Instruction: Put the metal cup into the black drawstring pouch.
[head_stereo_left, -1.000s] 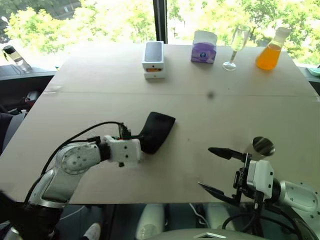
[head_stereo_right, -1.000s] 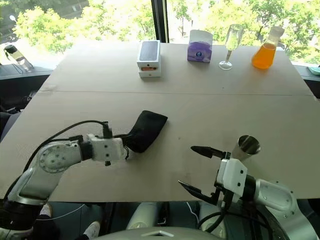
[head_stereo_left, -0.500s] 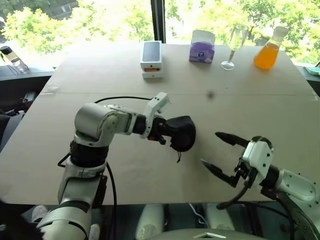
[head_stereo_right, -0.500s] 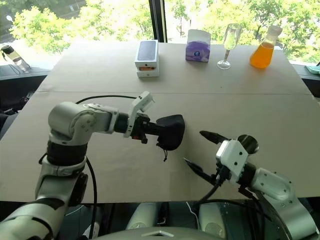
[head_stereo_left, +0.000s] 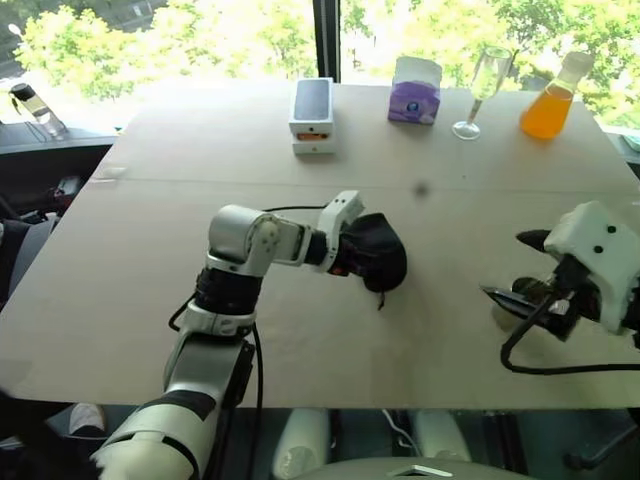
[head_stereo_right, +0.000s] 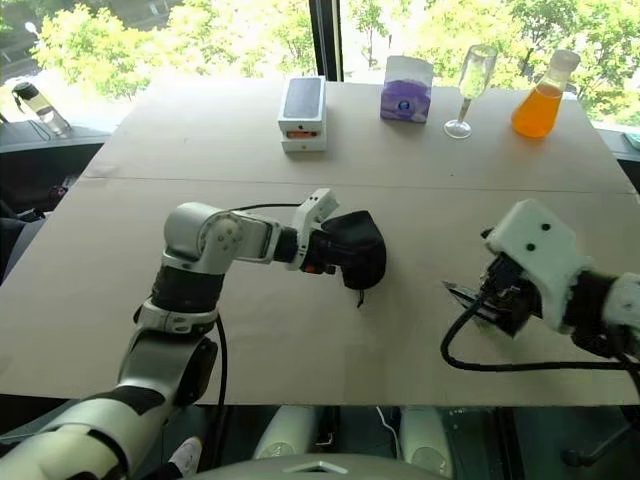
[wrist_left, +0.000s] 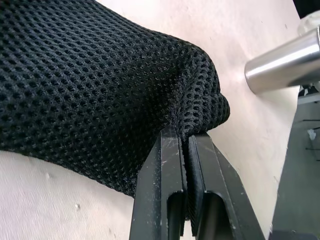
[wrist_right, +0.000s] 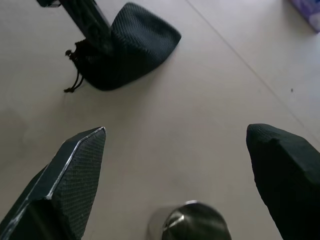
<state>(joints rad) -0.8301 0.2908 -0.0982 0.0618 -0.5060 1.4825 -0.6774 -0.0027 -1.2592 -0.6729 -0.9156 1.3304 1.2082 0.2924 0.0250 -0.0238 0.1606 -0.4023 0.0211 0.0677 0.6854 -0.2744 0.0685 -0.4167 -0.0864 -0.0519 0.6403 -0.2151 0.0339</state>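
Wide pale tabletop (head_stereo_left: 150, 300), seam running across its far half. Along the far edge, left to right: white box (head_stereo_left: 311, 115) with a dark top, purple tissue pack (head_stereo_left: 413, 90), clear stemmed glass (head_stereo_left: 485, 80), flask of orange liquid (head_stereo_left: 551, 100).

Near the middle, the black drawstring pouch (head_stereo_left: 377, 252), bunched into a rounded lump, cord ends dangling from its near side. Mesh weave plain in the left wrist view, fabric pinched between black fingers (wrist_left: 165, 185). Left gripper (head_stereo_right: 322, 245) reaching in from the left, jaws clamped tight on the pouch edge.

Toward the right edge, right gripper (head_stereo_left: 520, 270) with jaws spread wide, nothing between them, one finger (wrist_right: 65, 185) on each side of the right wrist view. Metal cup (wrist_right: 196, 222) on the tabletop just below and between those spread fingers, not touched; well apart from the pouch, to its right. Same cup (wrist_left: 282, 62) seen beyond the pouch in the left wrist view, shiny side toward the camera.
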